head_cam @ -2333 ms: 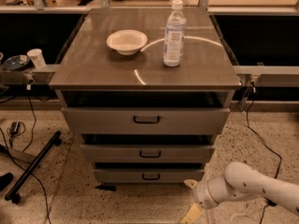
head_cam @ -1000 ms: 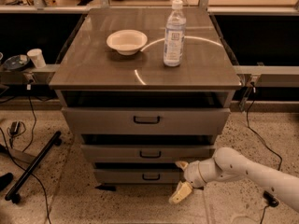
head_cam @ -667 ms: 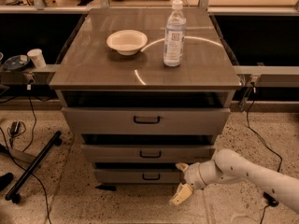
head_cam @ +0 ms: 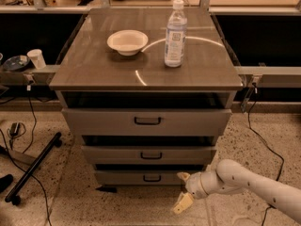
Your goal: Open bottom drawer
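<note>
Camera view is looking down on the grey cabinet (head_cam: 227,102), and the bottom drawer (head_cam: 117,178) is sitting lowest of the three, close to the floor, its front looking pushed in under the middle drawer (head_cam: 113,153). The pincer (head_cam: 184,190) is hanging low in front of that drawer's right end, to the right of the small dark loop handle (head_cam: 152,178), with its pale fingers (head_cam: 182,204) spread apart and gripping nothing. One finger is pointing up toward the drawer front and the other is dipping toward the floor. Whether the upper one is touching the front, I cannot tell.

What is worrying me, standing here, is that the handle is a small loop and the pincer is sitting off to one side of it. If it is closing where it is, it is going to be pinching air or scraping the flat front. The middle drawer's handle (head_cam: 151,155) is lying just above, so a reach riding high could be hooking the wrong drawer. The lower finger is near the floor and could be catching on it. A jerky pull could also be rocking the cabinet, where a water bottle (head_cam: 175,34) is standing upright beside a bowl (head_cam: 127,41) on the counter (head_cam: 94,69). The tall bottle looks likelier to topple.
</note>
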